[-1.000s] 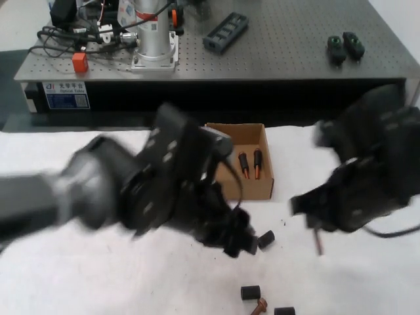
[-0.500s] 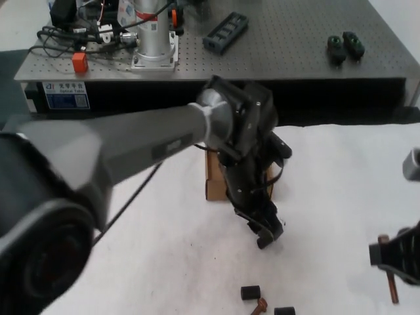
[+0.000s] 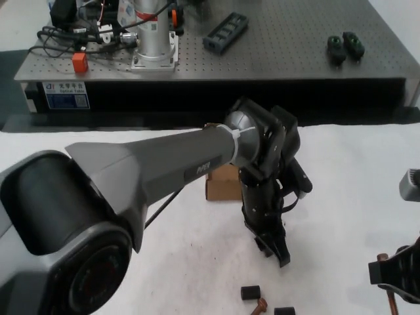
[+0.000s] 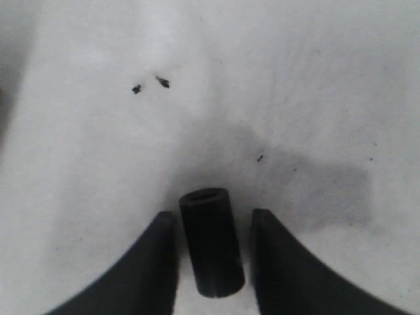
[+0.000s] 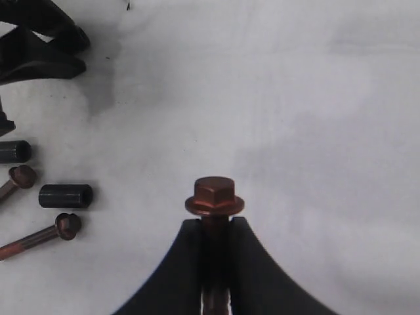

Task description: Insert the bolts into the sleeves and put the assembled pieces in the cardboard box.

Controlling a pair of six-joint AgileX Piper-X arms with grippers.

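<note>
My left gripper (image 4: 213, 215) is open around a black sleeve (image 4: 211, 252) lying on the white cloth. In the high view this gripper (image 3: 277, 252) hangs just in front of the cardboard box (image 3: 222, 184), and its arm hides most of the box. My right gripper (image 5: 214, 222) is shut on a copper bolt (image 5: 213, 197), hex head outward. That gripper (image 3: 392, 279) sits at the near right edge with the bolt (image 3: 392, 300) pointing down. Two more sleeves (image 3: 250, 292) (image 3: 284, 311) and a bolt (image 3: 260, 305) lie on the cloth at the near edge.
The right wrist view shows loose sleeves (image 5: 65, 195) and bolts (image 5: 39, 236) beside the left gripper's dark fingers (image 5: 39, 39). Behind the cloth stands a perforated metal bench (image 3: 275, 46) with a metal post (image 3: 154, 33), an orange block (image 3: 79, 62) and a black tray (image 3: 225, 31).
The left arm has swung from the left across the box and down to the cloth's middle. The right arm has drawn back to the near right corner with the bolt.
</note>
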